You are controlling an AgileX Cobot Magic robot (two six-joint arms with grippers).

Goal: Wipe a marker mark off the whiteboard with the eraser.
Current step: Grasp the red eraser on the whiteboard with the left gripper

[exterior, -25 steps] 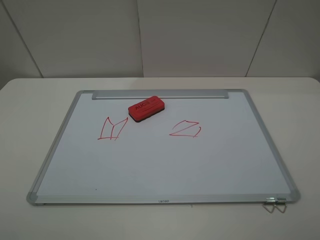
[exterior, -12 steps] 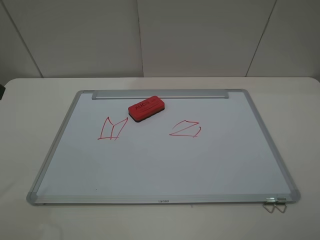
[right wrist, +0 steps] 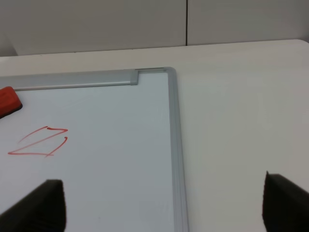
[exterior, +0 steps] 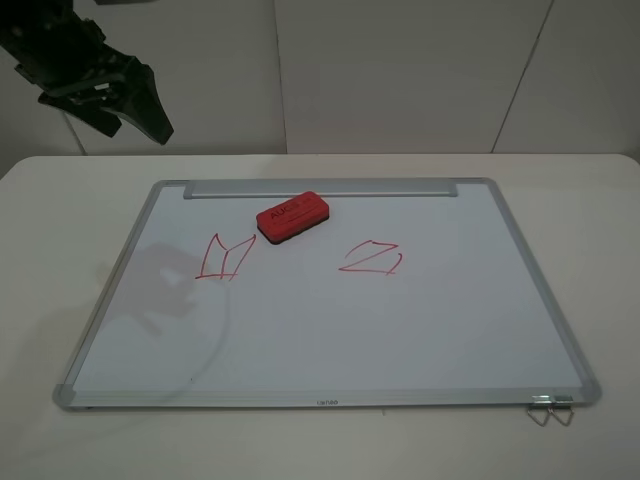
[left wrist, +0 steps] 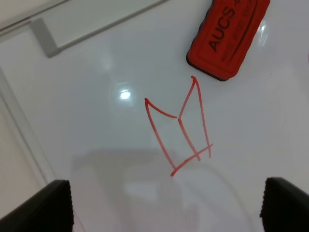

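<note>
Left arm is the only thing that's moved: half a second ago only a dark tip of it showed at the overhead view's left edge, now the left gripper (exterior: 130, 125) hangs high above the table's far left corner, tilted down toward the board, with its grey shadow on the whiteboard's (exterior: 110, 290) left half. Jaws are spread wide, nothing in them, and its wrist camera looks down between the fingers at the marker mark (exterior: 225, 257). The right gripper (right wrist: 164, 203) only shows in its own wrist view, also gaping wide and empty, up off the board's near side, facing the far right corner. The mark's two narrow pointed shapes point toward the far edge. The eraser (exterior: 292, 216) lies flat, lettering up, just short of the silver strip (exterior: 320, 188) on the far edge, long axis roughly along that strip, slightly skewed, near the mark but not touching it. The flatter red scribble (exterior: 370, 258) sits on the right half. A wire clip (exterior: 548, 410) is at the near right corner. Plain white table (exterior: 60, 200), white wall panels (exterior: 400, 70) behind.
</note>
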